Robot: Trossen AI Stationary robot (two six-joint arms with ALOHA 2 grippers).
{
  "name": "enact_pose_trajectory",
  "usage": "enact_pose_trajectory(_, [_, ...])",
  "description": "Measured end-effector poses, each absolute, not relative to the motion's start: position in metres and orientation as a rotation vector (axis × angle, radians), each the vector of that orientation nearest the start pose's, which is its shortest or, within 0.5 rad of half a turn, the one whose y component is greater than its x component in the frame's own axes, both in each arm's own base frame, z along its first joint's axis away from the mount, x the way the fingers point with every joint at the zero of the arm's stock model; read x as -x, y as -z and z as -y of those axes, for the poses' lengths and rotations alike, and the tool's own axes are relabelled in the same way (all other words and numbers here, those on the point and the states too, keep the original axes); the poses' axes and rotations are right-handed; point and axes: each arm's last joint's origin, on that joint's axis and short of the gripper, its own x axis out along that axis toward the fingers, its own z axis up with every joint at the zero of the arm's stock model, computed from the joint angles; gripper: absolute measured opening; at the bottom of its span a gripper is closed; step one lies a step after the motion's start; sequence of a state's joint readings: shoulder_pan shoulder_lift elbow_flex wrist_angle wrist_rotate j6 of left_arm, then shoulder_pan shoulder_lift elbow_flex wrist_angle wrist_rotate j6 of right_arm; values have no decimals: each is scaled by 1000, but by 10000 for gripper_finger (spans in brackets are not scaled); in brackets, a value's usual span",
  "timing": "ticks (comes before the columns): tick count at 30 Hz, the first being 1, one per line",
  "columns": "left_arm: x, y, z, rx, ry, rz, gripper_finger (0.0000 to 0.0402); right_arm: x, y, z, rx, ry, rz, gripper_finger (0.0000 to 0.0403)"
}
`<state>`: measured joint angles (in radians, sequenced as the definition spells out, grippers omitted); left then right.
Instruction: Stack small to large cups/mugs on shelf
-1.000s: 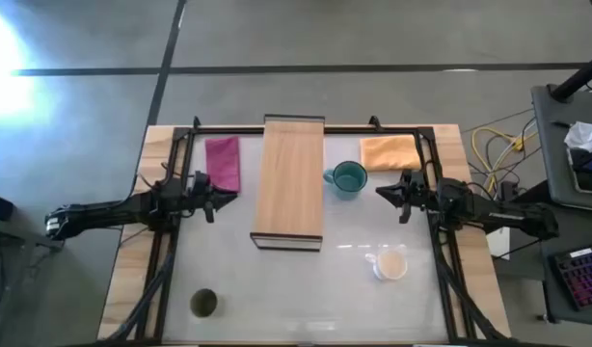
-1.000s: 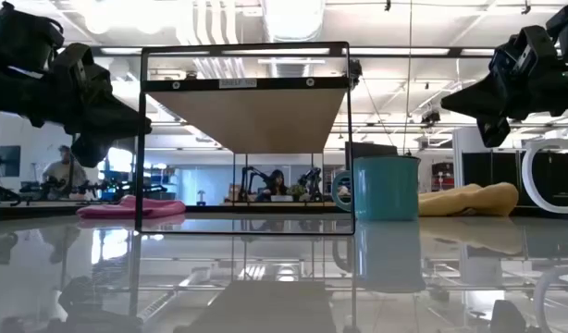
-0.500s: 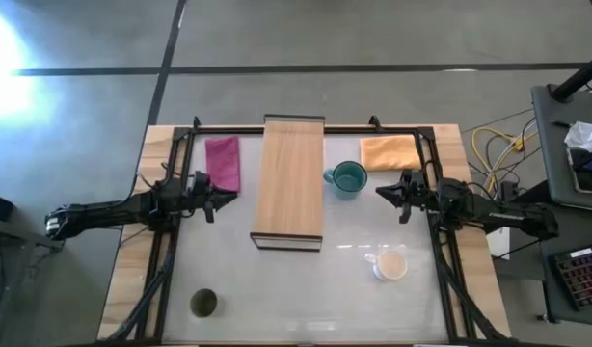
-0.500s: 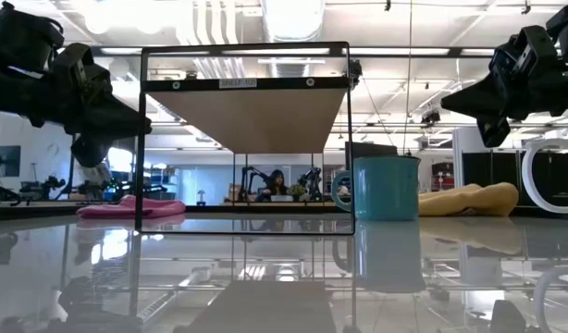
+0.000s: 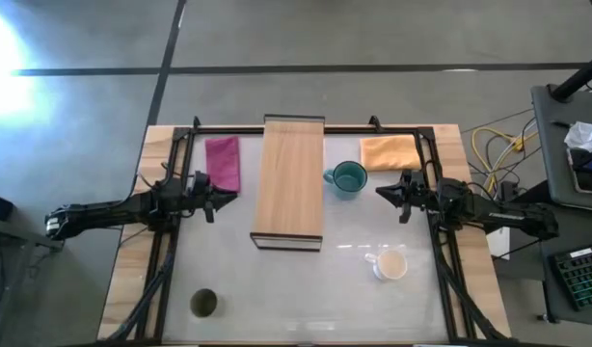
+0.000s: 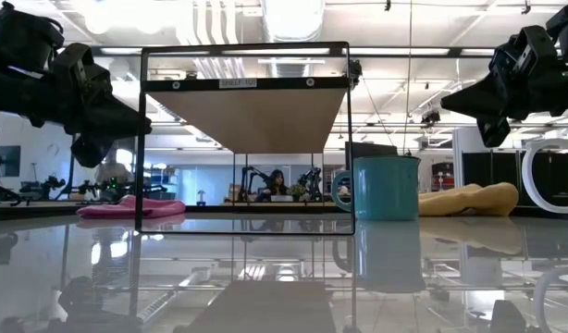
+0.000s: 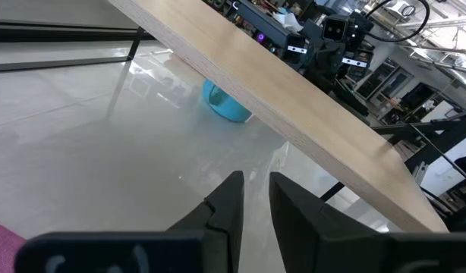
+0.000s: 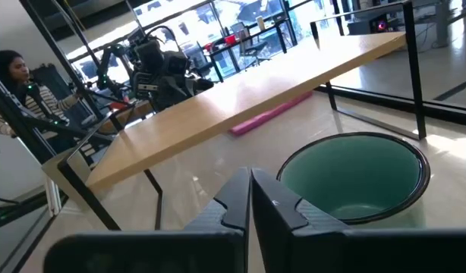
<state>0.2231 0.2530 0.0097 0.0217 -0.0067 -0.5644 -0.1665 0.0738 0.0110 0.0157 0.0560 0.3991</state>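
The light-wood shelf stands on thin dark legs in the table's middle. The teal mug stands upright just right of it, and shows in the right wrist view. The white mug stands toward the near right. The olive-brown cup stands at the near left. My left gripper hovers left of the shelf, its fingers a narrow gap apart, empty. My right gripper hovers right of the teal mug, shut and empty.
A pink cloth lies at the far left of the shelf, and an orange cloth lies at the far right. A dark frame runs along the table's edges. Bare glossy table lies between the shelf and the near edge.
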Motion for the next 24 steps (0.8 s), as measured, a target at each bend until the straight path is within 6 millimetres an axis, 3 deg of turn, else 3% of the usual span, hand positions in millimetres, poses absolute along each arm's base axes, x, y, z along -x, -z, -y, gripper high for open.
enact_pose_trajectory(8, [-108,-148,-25,584,-285,-150,50,-98,-188,18,-685,137,286,9])
enact_pose_trajectory(13, [-108,-148,-25,584,-286,-150,50,-91,-209,19,-667,129,528,9])
enact_pose_trajectory(18, [-108,-148,-25,583,-286,-150,50,-89,-212,18,-973,9,575,9])
enact_pose_trajectory(21, [-108,-148,-25,584,-286,-150,50,-88,-213,22,-906,141,636,9])
enact_pose_trajectory(24, [-108,-148,-25,584,-285,-150,50,-86,-212,29,-1024,358,778,9])
